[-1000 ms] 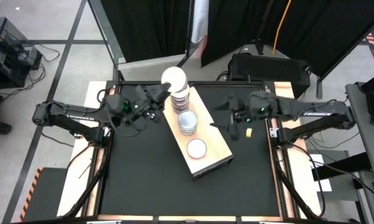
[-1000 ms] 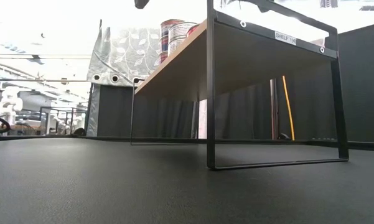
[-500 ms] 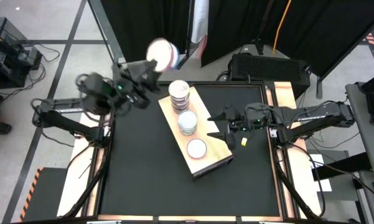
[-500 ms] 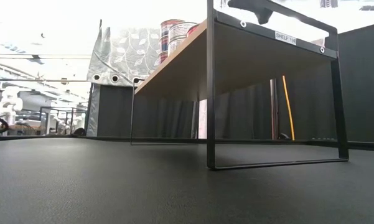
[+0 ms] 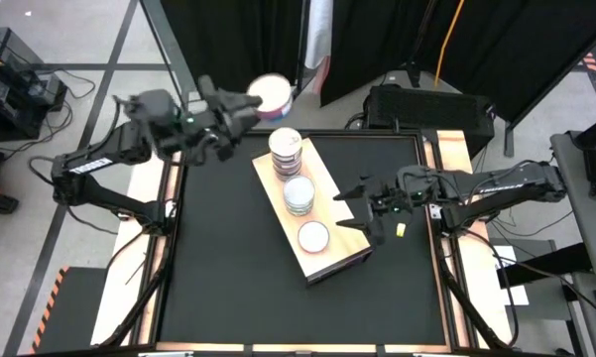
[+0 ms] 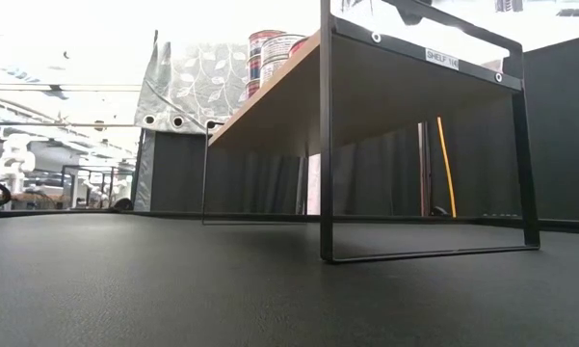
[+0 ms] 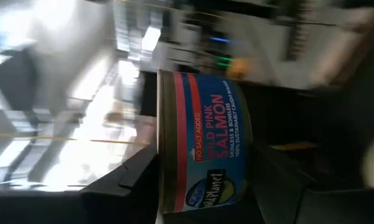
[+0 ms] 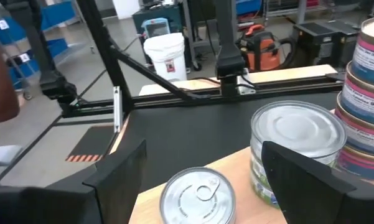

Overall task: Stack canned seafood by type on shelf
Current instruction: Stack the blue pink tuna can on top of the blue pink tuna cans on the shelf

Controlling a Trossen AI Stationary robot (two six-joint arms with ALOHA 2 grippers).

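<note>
Looking down from overhead, the left gripper is up high off the far left corner of the table, pinching a salmon can between its two fingers. The left wrist view makes that clear: a blue and red can labelled pink salmon sits clamped across its flat faces, held roughly level with its lid facing up.

The shelf is a pale wood board on a black wire frame, running at a slant from the far left toward the near right. On it there's a tall stack at the far end, a shorter stack in the middle, and a single can toward the near end.

The relation that matters: the tall stack lies toward the near right of the held can and lower down, close by. My read is that the salmon can belongs on one of the far stacks, so the left arm is the nearer one for the job, and the can is already about flat, with no rolling needed before it is set down.

The right gripper hangs at the right edge of the shelf with its fingers spread and nothing between them. Its wrist view looks across the single can and the middle stack.

Main risk, I'd guess, is nudging the tall stack coming in.
</note>
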